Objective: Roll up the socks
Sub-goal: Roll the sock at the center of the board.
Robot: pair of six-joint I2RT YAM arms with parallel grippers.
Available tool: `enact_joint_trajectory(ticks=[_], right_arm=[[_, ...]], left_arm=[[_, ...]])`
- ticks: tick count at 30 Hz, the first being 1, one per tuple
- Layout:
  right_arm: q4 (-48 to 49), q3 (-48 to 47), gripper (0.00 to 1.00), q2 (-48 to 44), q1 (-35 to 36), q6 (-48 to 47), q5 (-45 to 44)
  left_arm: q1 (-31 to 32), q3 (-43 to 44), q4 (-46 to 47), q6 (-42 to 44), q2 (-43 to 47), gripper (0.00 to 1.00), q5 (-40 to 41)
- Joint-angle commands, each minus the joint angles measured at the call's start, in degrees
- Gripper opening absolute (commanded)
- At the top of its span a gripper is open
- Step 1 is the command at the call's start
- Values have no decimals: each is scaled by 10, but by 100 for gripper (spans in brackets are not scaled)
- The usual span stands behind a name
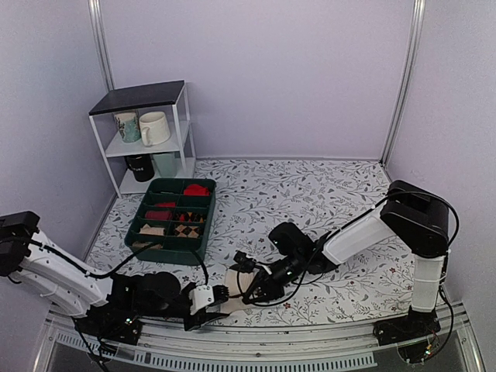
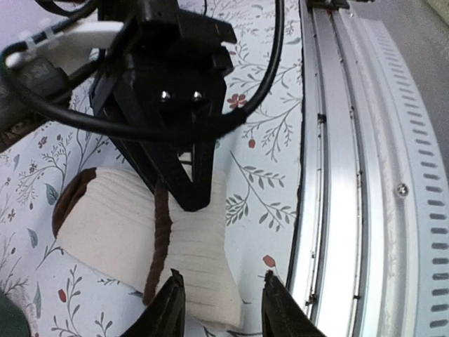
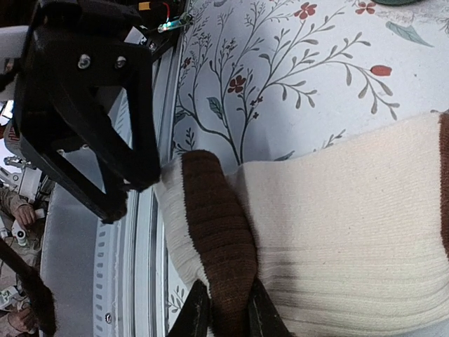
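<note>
White cloth printed with grey leaves and small red flowers covers the desk [image 1: 310,186], and a ribbed metal rail [image 2: 351,175] runs along its near edge. At the far left corner stands a white wire shelf rack [image 1: 147,139] with a dark top, holding a cream mug [image 1: 155,128], a patterned mug [image 1: 127,126] and, lower down, a black mug [image 1: 139,167]. In front of the rack sits a green compartment tray [image 1: 172,249] with red rolled socks [image 1: 198,188] and brown-and-cream checked rolled socks [image 1: 184,230] in separate compartments.

Nearer than the tray, just beside the rail, lie the socks [image 2: 112,232]: cream ribbed knit, lying flat on the cloth in a thick folded layer. The left wrist view shows a narrow dark brown stripe across the cream and a dark brown curved end at the far side. The right wrist view shows a wide dark brown band close to the edge that faces the rail.

The right fingers [image 3: 223,309] are closed tight on that wide brown band, pinching the fabric into a ridge. The left fingers [image 2: 223,309] stand partly apart, with the cream corner of the socks lying between them and not squeezed.

A pale mark on the black mug is too small to read
</note>
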State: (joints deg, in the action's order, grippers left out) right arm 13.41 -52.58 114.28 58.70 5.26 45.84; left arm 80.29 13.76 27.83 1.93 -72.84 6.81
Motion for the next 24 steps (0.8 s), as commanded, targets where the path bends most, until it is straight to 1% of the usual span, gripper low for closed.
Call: enact_joint_trajectory(ticks=[1,7,11,17,24], right_arm=[[-132,15,11,49,3,6,-47],[-137,11,11,55,3,4,-42],[-143,10,11,54,3,-1,-37],[-134,21,11,39,3,-8,-25],[-129,29,14,16,3,-26,-18]], left_arm=[[12,25,24,20,-57,38,39],[15,35,46,14,-107,39,82],[16,40,42,4,-128,39,89],[16,80,-8,-27,-186,39,106],[16,107,-46,-62,-239,34,109]])
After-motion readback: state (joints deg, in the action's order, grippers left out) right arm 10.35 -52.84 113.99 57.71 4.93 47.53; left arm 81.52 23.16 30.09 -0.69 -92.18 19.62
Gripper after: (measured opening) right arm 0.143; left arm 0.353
